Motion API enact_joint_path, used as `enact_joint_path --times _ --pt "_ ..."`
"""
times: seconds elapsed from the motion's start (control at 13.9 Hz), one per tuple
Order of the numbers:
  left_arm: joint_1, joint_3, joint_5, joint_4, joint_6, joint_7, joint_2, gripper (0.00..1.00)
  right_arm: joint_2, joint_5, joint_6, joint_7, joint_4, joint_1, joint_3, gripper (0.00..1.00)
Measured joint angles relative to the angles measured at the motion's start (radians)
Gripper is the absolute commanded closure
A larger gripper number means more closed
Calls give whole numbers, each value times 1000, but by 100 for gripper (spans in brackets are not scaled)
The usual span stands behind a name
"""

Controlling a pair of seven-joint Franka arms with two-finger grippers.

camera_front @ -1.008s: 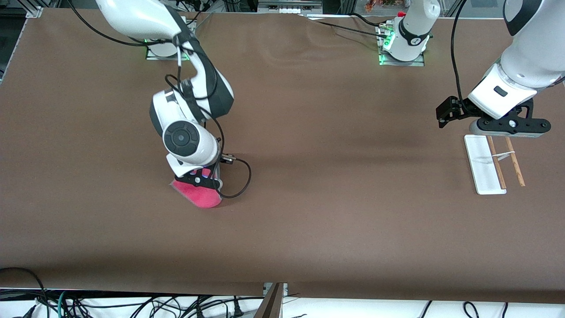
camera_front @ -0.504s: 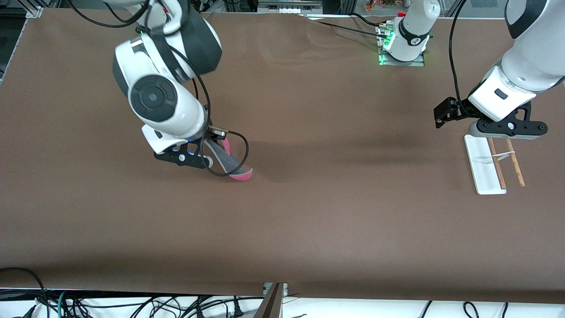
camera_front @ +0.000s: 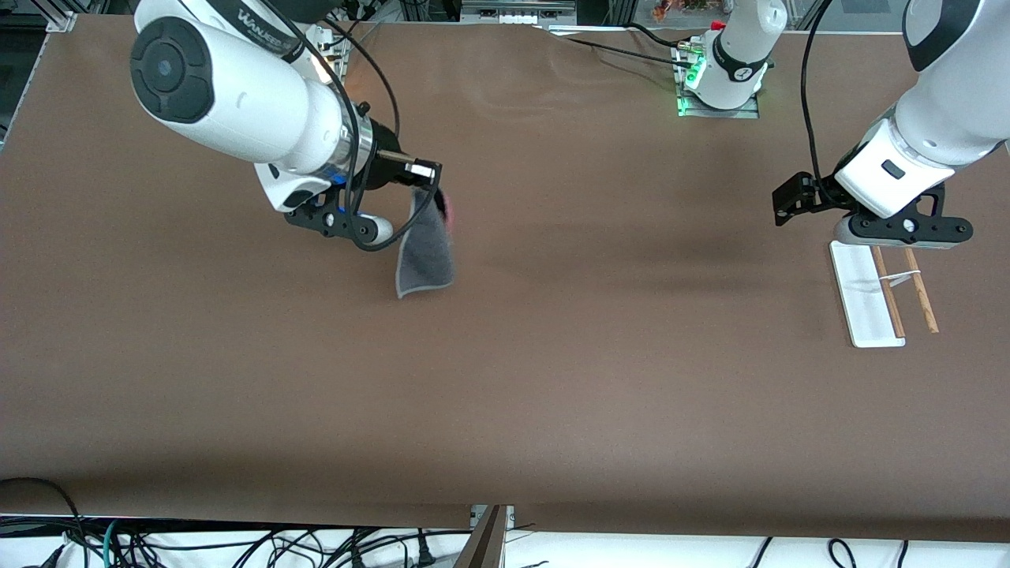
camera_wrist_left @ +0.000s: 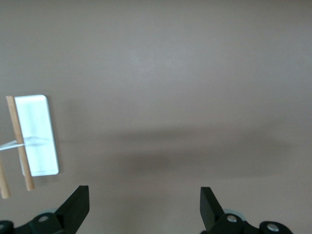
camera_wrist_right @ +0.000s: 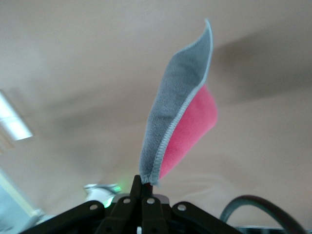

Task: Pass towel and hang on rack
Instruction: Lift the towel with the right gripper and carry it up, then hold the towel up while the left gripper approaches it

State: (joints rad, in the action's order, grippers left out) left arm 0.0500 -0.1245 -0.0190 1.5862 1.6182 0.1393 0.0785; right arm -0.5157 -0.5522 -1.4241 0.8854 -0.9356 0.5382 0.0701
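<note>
**Right gripper holds the towel in the air; left gripper waits by the rack**

The right gripper (camera_front: 422,192) hangs over the brown table (camera_front: 552,379) toward the right arm's end, its fingers pinched together on one edge of the small soft microfibre towel (camera_front: 426,252), grey on one face and pink-red on the other (camera_wrist_right: 183,114). The towel dangles clear of the table.

The left gripper (camera_wrist_left: 144,207) waits with fingers spread apart, over the table just beside the rack (camera_front: 872,293), a narrow white base plate with two thin brown wooden rods, standing toward the left arm's end.
</note>
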Motion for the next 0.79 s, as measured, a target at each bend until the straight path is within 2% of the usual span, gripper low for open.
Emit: enact_joint_path --times 0.22,0.36,0.58,0.79 --pt "1 -1 -93 1 -15 -35 14 0 -1 -161 -90 86 0 7 -1 100" --pt "7 -6 -146 0 -11 -93 33 0 -2 -218 -160 145 0 28 -2 100" --pt "11 -33 -235 -1 -10 -191 41 0 -6 -228 -302 258 0 106 -4 100" --pt "14 -75 -274 -1 -8 -325 42 0 -19 -228 -395 324 0 162 -4 100"
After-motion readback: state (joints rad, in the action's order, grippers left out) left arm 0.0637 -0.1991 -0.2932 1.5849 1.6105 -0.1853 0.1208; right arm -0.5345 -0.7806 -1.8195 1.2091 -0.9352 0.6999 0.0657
